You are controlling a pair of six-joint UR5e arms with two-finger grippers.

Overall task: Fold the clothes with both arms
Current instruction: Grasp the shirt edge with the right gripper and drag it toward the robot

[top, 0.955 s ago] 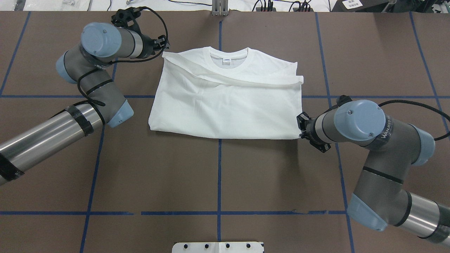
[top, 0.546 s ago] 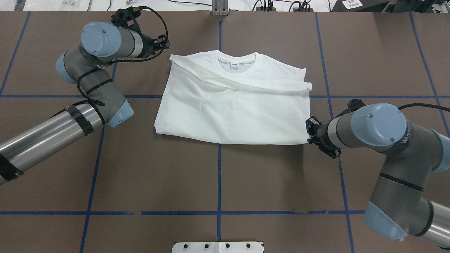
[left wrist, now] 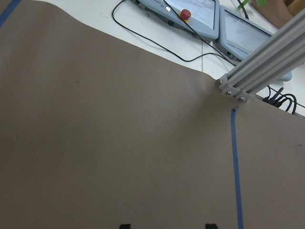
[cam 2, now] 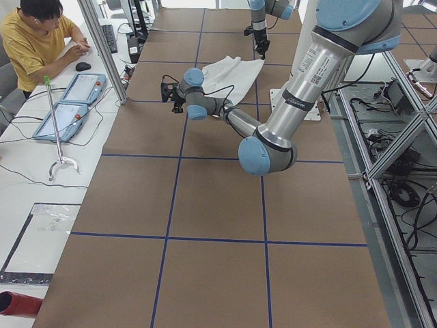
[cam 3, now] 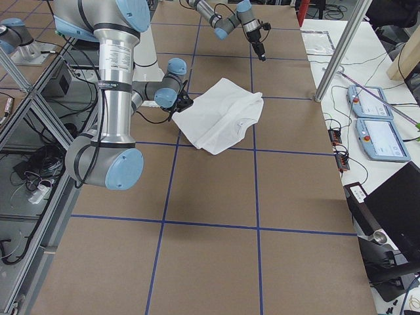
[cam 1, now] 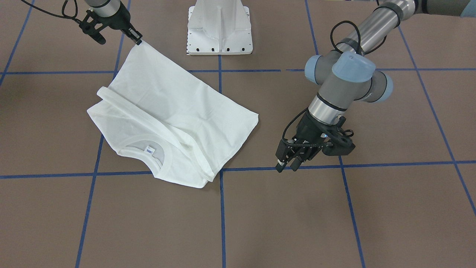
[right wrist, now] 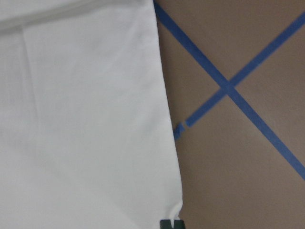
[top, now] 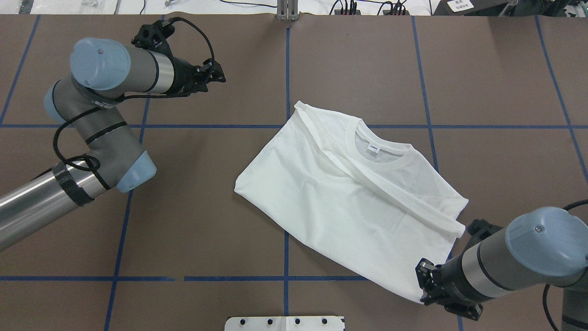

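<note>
shirt [top: 330,207]: lies folded and askew on table [top: 183,230], toward the right arm's side, collar facing up | right gripper [cam 1: 139,41]: pinches one bottom corner of shirt, jaws closed on cloth | left gripper [cam 1: 286,167]: hangs over bare table, jaws apart, empty, well apart from shirt
</note>
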